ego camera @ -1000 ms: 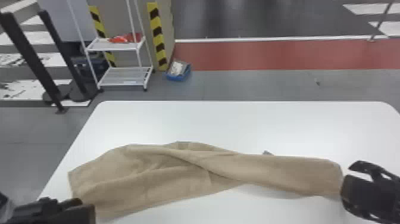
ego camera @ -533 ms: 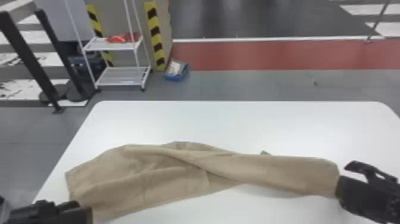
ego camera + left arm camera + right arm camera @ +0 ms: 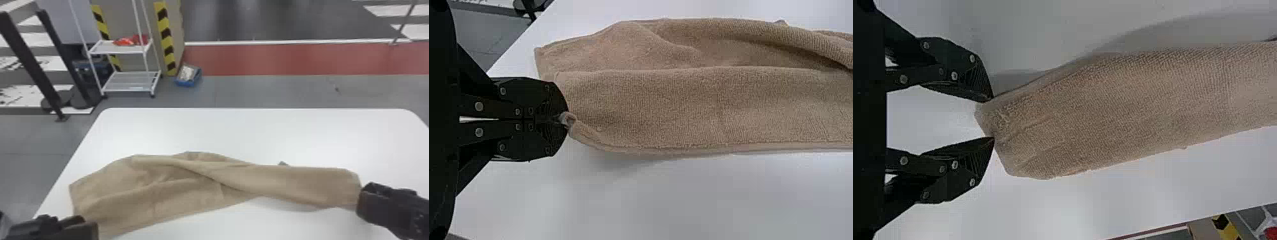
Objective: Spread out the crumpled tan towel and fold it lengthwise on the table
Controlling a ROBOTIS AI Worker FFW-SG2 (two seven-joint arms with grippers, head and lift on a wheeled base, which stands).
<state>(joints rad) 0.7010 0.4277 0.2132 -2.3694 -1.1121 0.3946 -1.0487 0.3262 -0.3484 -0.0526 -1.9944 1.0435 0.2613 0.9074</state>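
The tan towel lies crumpled across the table, broad and wrinkled at the left, narrowing to a folded-over strip at the right. At its near left corner is my left gripper; in the left wrist view the left gripper is shut on that corner, pinching a small curl of the towel. At the strip's right end is my right gripper. The right wrist view has the right gripper open, its fingertips on either side of the end of the towel.
A small grey object peeks out behind the towel's far edge. The white table extends beyond the towel. Past it on the floor stand a white shelf rack and a blue bin.
The left gripper and the towel's left corner have stayed in place. At the right end, my right gripper has edged down, and the towel's end has stayed where it was.
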